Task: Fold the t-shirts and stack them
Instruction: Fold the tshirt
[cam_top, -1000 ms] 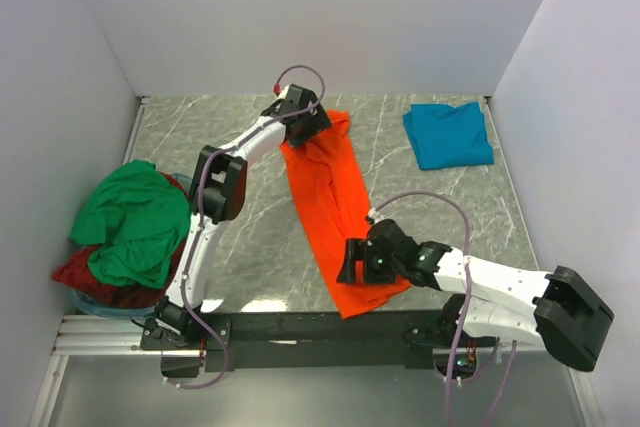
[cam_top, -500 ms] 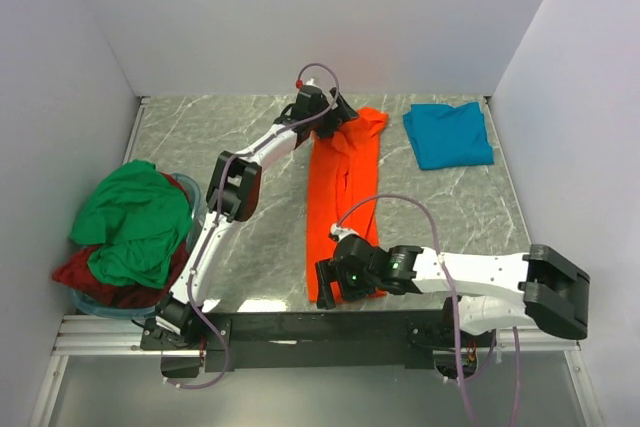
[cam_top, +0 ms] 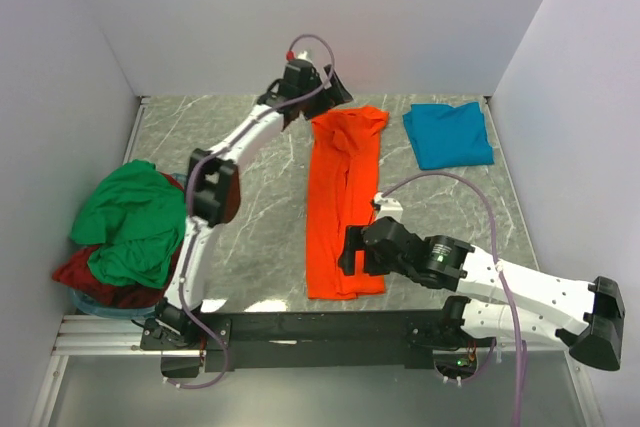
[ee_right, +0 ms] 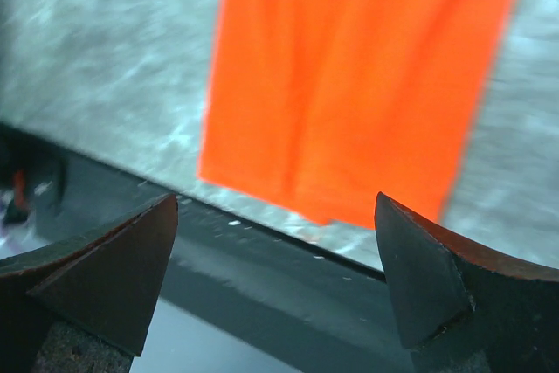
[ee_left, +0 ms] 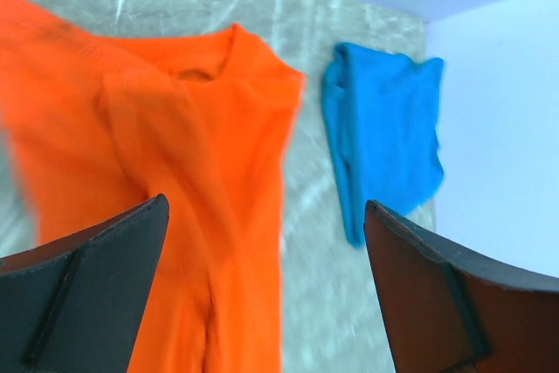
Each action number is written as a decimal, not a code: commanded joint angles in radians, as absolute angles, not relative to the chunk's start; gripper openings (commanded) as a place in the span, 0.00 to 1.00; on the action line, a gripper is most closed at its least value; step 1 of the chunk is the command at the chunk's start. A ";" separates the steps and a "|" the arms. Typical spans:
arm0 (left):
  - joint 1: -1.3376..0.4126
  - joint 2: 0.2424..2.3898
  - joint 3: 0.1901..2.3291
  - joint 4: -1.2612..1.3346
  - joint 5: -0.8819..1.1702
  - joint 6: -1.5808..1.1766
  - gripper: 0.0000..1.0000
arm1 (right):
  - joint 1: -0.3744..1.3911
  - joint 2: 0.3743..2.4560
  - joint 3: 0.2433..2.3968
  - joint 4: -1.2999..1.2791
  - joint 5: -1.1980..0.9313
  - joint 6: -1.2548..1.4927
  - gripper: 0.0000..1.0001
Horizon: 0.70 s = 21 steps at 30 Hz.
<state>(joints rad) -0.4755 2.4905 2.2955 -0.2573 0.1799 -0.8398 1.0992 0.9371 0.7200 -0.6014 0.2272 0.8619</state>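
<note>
A bright orange t-shirt (cam_top: 343, 202) lies as a long narrow strip down the middle of the marble table, collar at the far end; it also shows as the orange t-shirt (ee_left: 175, 172) and its near hem (ee_right: 358, 67) in the wrist views. My left gripper (cam_top: 326, 90) (ee_left: 266, 207) hovers open over the collar end, holding nothing. Above the strip's near end, my right gripper (cam_top: 351, 251) (ee_right: 275, 203) is open and empty. A folded teal t-shirt (cam_top: 448, 134) (ee_left: 384, 146) rests at the far right. A green t-shirt (cam_top: 133, 217) is heaped on a dark red one (cam_top: 95, 282) at the left.
The green and red heap sits in a bluish basket (cam_top: 95, 304) at the table's left edge. A black rail (cam_top: 300, 327) runs along the near edge, right below the orange hem. White walls close in the back and both sides.
The orange shirt swung from a diagonal to a straight strip and was let go. My left gripper rose off the collar towards the back wall; my right gripper rose above the near end.
</note>
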 commanded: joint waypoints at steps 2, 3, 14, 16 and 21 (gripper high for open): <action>-0.512 2.067 2.107 -0.400 0.062 -0.695 1.00 | 1.066 0.904 0.735 -0.722 0.339 0.908 1.00; -0.524 2.018 2.050 -0.420 0.037 -0.681 0.99 | 1.057 0.894 0.733 -0.729 0.334 0.908 1.00; -0.834 1.353 1.024 -0.339 -0.149 -0.922 0.99 | 1.035 0.865 0.603 -0.712 0.221 0.897 0.88; -0.909 1.290 0.907 -0.348 -0.169 -1.016 1.00 | 1.035 0.888 0.592 -0.701 0.204 0.891 0.86; -1.041 1.220 0.759 -0.393 -0.164 -1.167 0.91 | 1.034 0.946 0.565 -0.655 0.183 0.867 0.77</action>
<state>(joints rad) -0.9882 1.3045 0.7818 -0.3878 -0.1276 -1.0283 1.0397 0.9237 0.5789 -0.7017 0.1970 0.8879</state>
